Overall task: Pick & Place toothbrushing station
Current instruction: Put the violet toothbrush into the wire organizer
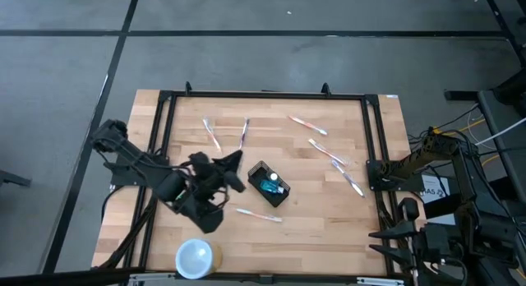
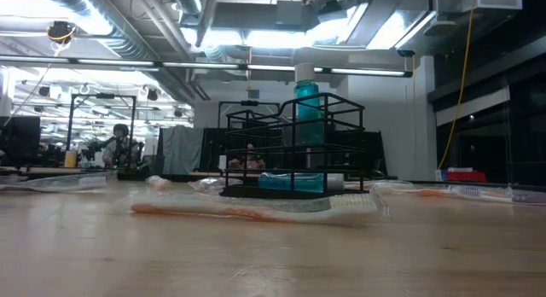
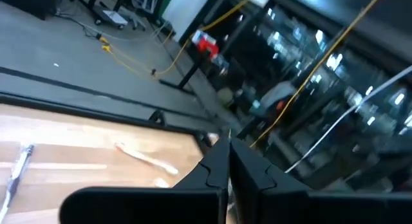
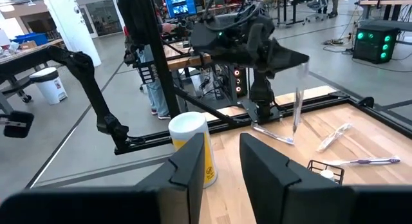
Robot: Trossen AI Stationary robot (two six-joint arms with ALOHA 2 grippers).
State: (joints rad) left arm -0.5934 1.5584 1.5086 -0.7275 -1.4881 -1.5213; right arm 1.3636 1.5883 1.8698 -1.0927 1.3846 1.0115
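The toothbrushing station — a small black wire caddy with a teal bottle standing in it — sits near the middle of the tabletop, its long axis running on a diagonal from the far left toward the near right in the high view. The left pincer hangs just to the caddy's left, tips pointing toward its far-left end, so this arm is plainly the nearer one. In the left wrist view its fingers are pressed together; a clear toothbrush hangs below it in the right wrist view, seemingly pinched between the tips. The right pincer waits well apart, off the tabletop's right edge, its fingers spread with nothing between them.

My judgement: the move turns on that short gap rightward from the left pincer to the caddy. The wrapped toothbrush lying on the near side of the caddy stays out of that path.
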